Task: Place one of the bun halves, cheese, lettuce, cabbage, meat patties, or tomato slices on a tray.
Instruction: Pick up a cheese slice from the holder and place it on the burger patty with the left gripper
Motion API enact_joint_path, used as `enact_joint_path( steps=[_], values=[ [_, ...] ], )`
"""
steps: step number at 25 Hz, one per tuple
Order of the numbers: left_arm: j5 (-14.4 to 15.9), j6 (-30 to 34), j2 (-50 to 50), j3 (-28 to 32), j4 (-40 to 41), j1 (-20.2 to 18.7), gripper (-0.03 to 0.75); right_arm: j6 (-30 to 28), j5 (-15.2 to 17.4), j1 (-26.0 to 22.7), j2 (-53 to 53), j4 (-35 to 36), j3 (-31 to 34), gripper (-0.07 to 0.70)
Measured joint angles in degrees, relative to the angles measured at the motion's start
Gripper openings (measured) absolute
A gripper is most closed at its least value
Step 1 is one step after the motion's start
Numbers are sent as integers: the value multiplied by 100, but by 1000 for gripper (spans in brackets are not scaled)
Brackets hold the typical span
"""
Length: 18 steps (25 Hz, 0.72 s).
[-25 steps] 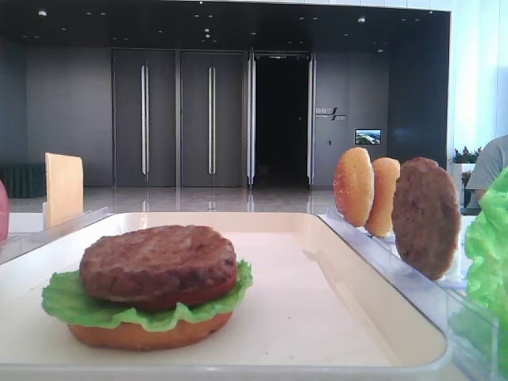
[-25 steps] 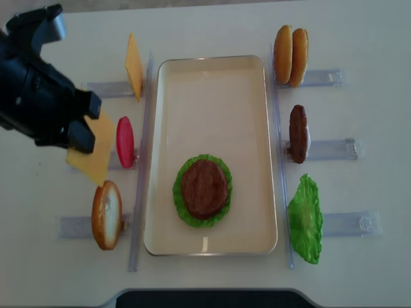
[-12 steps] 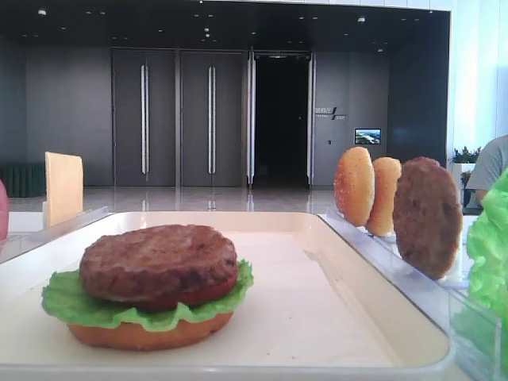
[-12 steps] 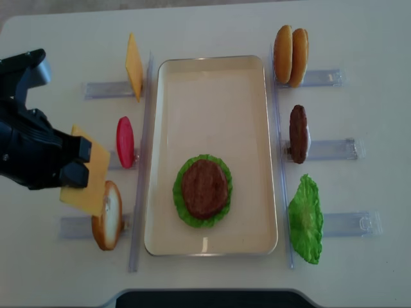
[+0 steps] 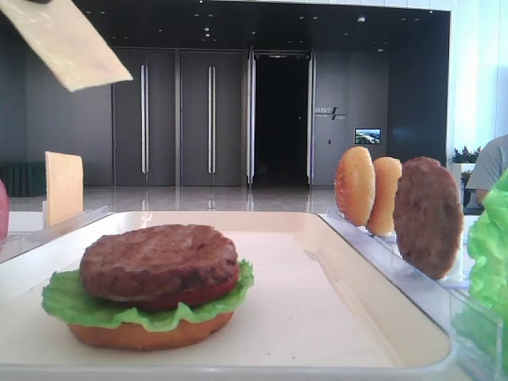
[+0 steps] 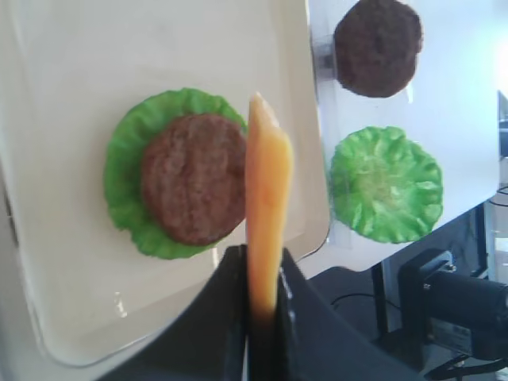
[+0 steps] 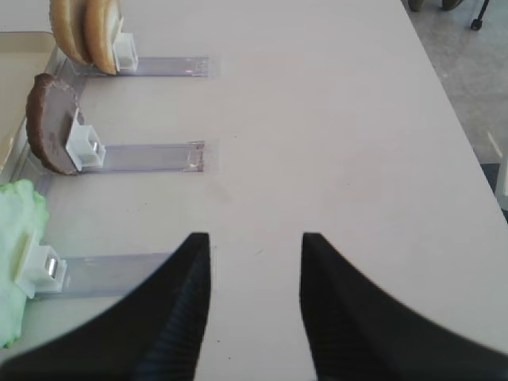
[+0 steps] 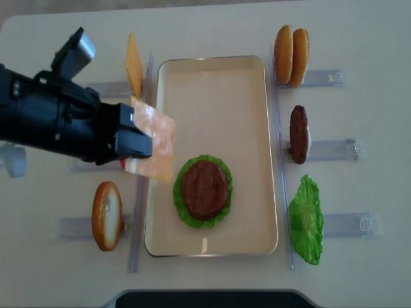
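Note:
My left gripper (image 8: 138, 142) is shut on a pale yellow-orange cheese slice (image 8: 154, 138), which hangs over the left rim of the cream tray (image 8: 212, 59). The left wrist view shows the cheese (image 6: 268, 182) edge-on, pinched between the black fingers (image 6: 230, 317) above the tray (image 6: 159, 48). On the tray sits a stack: a meat patty (image 8: 204, 188) on a tomato slice (image 5: 198, 295), lettuce (image 8: 183, 212) and a bun half (image 5: 151, 335). From the front, the cheese (image 5: 67, 40) floats at the top left. My right gripper (image 7: 255, 246) stands open over bare table.
Clear racks flank the tray. On the left stand another cheese slice (image 8: 133, 64) and a bun half (image 8: 106, 215). On the right stand two bun halves (image 8: 291, 56), a patty (image 8: 298, 133) and a lettuce leaf (image 8: 306, 219).
My left gripper has carried the cheese from outside the left racks rightward, up to the tray's left rim. The right gripper and the stack have not moved.

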Motion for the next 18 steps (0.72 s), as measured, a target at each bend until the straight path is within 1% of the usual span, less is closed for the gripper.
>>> enact_joint_path(
  steps=[2,5,6,8,9,11,18],
  values=[
    [-321,270,220,6,-346,-224,30,0,0,0,0,0,0,293],
    [-866,480,578,6,-730,-888,30,0,0,0,0,0,0,293],
    [-1001,554,689,6,-871,-1127,30,0,0,0,0,0,0,293],
    [-1217,750,945,6,-1176,-1457,30,0,0,0,0,0,0,293],
    [-1253,818,1038,6,-1288,-1569,30,0,0,0,0,0,0,293],
    [-1320,951,1187,6,-1444,-1649,30,0,0,0,0,0,0,293],
    [-1378,1178,1235,6,-1614,-1653,30,0,0,0,0,0,0,293]
  ],
)
